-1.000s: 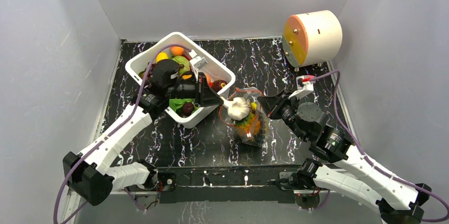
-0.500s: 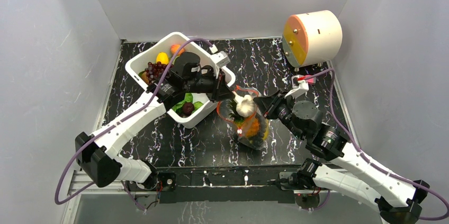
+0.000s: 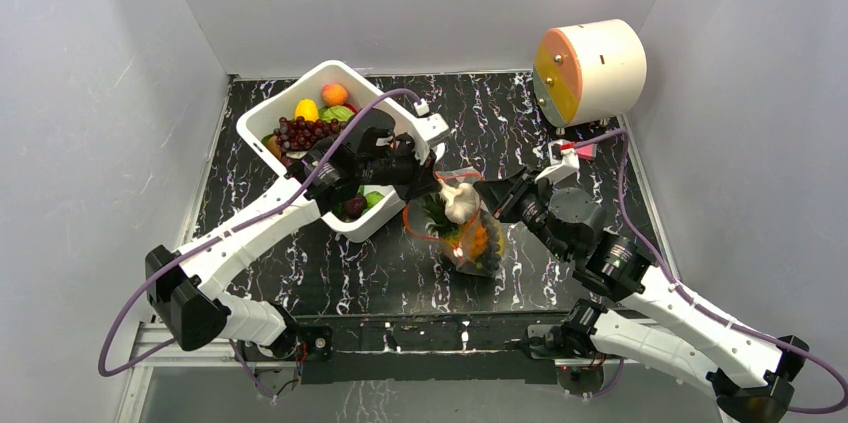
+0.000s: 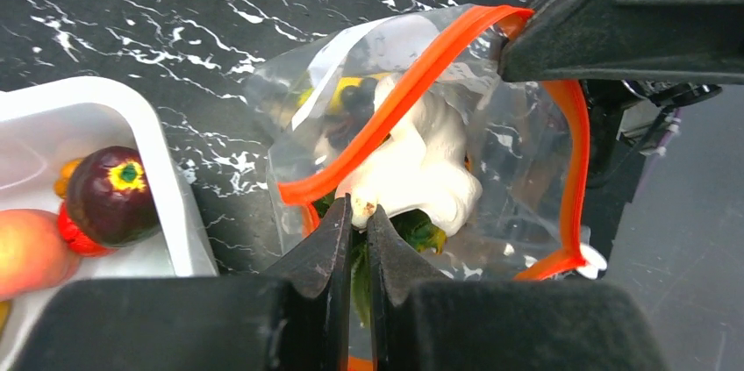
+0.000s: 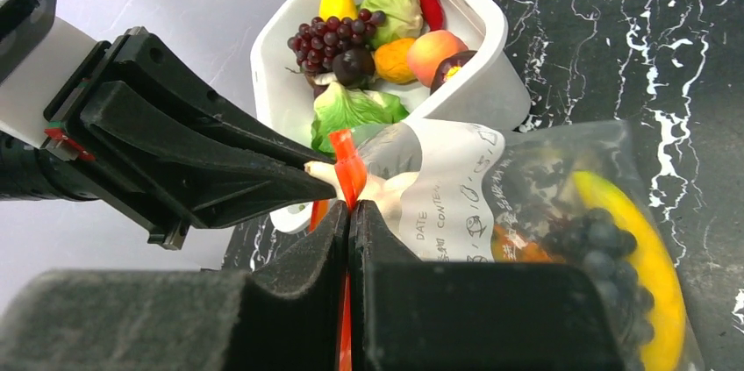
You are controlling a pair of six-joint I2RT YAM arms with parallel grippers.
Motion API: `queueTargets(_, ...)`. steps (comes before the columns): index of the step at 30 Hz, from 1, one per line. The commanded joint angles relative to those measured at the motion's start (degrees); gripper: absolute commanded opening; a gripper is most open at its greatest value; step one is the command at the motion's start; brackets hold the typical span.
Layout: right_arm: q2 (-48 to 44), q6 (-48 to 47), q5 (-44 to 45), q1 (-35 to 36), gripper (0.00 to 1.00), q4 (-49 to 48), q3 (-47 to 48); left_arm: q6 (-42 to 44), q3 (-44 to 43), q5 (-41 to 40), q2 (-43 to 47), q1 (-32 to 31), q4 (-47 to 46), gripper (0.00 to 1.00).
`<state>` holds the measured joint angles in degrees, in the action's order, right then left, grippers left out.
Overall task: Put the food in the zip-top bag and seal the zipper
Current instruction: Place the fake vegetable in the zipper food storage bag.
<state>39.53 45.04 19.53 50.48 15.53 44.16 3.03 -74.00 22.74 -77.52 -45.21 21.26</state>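
Note:
The clear zip-top bag (image 3: 470, 243) lies mid-table with its mouth held open. It holds a banana (image 5: 633, 257), dark grapes and a pineapple. My left gripper (image 4: 358, 213) is shut on the stem end of a white garlic bulb (image 4: 425, 165), which sits in the bag's mouth with the red zipper (image 4: 411, 90) crossing over it. My right gripper (image 5: 349, 210) is shut on the zipper strip (image 5: 347, 167) at the mouth's right side, beside the white label (image 5: 447, 191). In the top view, the left gripper (image 3: 432, 185) and right gripper (image 3: 489, 190) face each other across the garlic (image 3: 458, 201).
The white tub (image 3: 262, 115) at the back left holds more toy food: purple grapes (image 5: 329, 36), greens, a peach and a dark plum (image 4: 110, 196). A cream cylinder with an orange face (image 3: 590, 68) stands at the back right. Grey walls enclose the black marbled table.
My left wrist has swung right and down, keeping hold of the garlic and setting it deeper in the bag's mouth. The mouth has spread wider. My right gripper has shifted slightly left.

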Motion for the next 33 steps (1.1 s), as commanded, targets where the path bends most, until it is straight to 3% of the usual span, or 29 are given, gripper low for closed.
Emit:
queueTargets(1,-0.3,1.98,-0.15,-0.08,0.0,-10.14,2.93,2.9,-3.14,-3.23,1.07,-0.85,0.32,0.0)
queueTargets(7,1.63,3.36,-1.59,-0.03,0.0,-12.74,2.94,1.0,-4.62,-2.03,-2.18,-1.93,-0.84,0.0)
queueTargets(14,2.62,3.41,-1.18,-0.07,0.0,-14.38,2.82,-2.47,-0.6,3.15,-1.15,-2.33,-6.12,0.0)
queueTargets(23,4.32,5.72,-3.17,-0.05,0.0,-16.76,2.58,-7.49,4.85,1.02,0.8,-2.41,-11.08,0.01)
queueTargets(27,4.19,6.1,-3.43,-0.1,0.0,-16.9,2.08,-7.34,3.62,-0.41,0.73,-2.42,-9.97,0.21)
queueTargets(33,2.72,5.49,-1.73,-0.03,0.0,-15.78,1.39,-7.89,4.88,-2.22,3.45,-2.38,-11.54,0.44)
